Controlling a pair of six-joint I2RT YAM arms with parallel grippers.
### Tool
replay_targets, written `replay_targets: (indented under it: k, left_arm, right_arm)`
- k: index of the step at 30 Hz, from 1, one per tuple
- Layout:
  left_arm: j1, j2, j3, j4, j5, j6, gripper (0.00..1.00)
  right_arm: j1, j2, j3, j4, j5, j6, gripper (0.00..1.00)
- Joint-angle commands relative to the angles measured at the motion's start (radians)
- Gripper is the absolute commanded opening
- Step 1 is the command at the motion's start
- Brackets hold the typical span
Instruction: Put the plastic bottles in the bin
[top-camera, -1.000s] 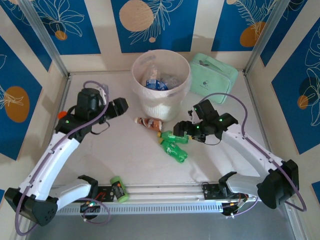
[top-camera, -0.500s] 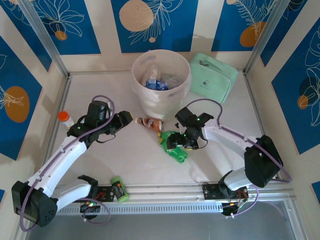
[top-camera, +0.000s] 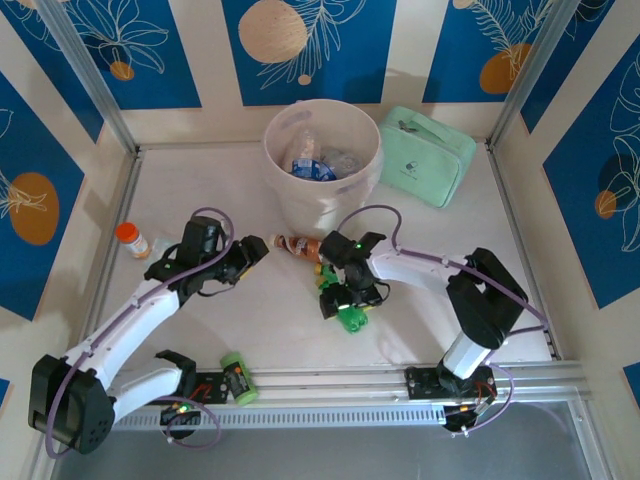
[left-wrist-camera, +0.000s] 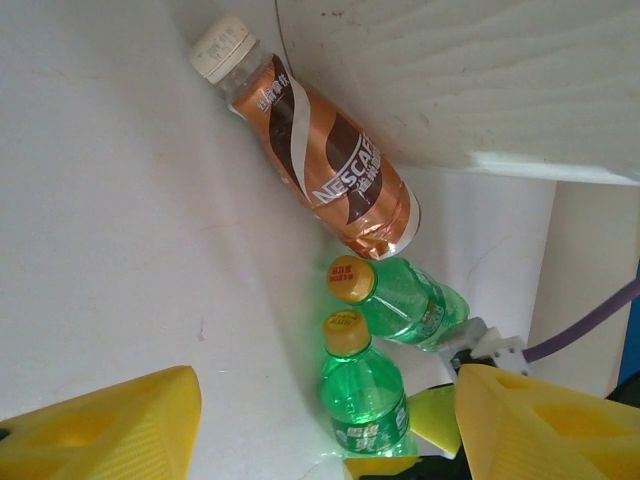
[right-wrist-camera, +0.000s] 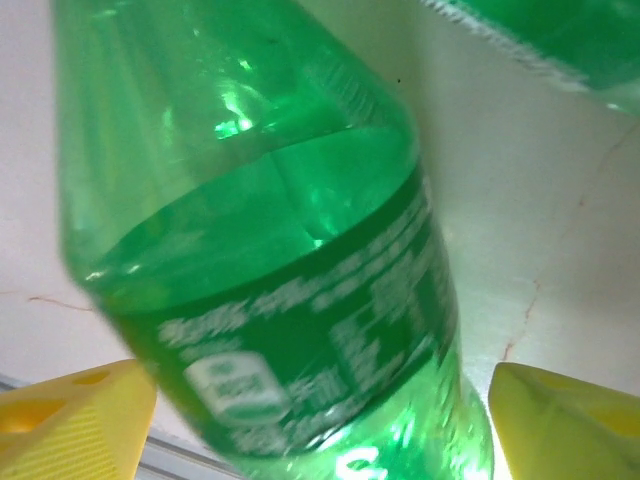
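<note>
The right gripper is down low over a pair of small green plastic bottles with yellow caps. They lie side by side on the white table, caps towards the left arm. Its yellow jaws are spread wide, with the labelled body of one green bottle lying between them; I can't tell whether the pads touch it.

A little farther back and to the left, the left gripper is well above the table, jaws parted with nothing between them. It points at a brown plastic coffee bottle with a pale cap. Off to the left stands a small orange-capped jar.

The brown bottle lies on its side just beside the foot of the round pale pink-cream plastic bin. Inside the bin sit clear plastic bottles with blue labels. A mint-green zipped bag lies to the bin's right.
</note>
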Motion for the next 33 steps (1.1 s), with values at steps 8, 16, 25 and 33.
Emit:
replay_targets:
  k: [8, 16, 25, 33]
  left_arm:
    - [-0.008, -0.017, -0.031, 0.041, 0.035, -0.028, 0.68]
    - [-0.063, 0.009, 0.001, 0.078, 0.062, -0.031, 0.69]
    - [-0.178, 0.087, 0.081, 0.192, 0.094, -0.069, 0.68]
    - [-0.186, 0.109, 0.075, 0.307, 0.117, -0.147, 0.65]
  right_arm:
    - [0.056, 0.025, 0.050, -0.052, 0.080, -0.010, 0.71]
    - [0.112, -0.116, 0.103, -0.068, 0.103, -0.021, 0.67]
    - [0.129, -0.247, 0.212, -0.051, 0.046, -0.048, 0.66]
    - [0.133, -0.290, 0.263, -0.019, -0.040, -0.064, 0.65]
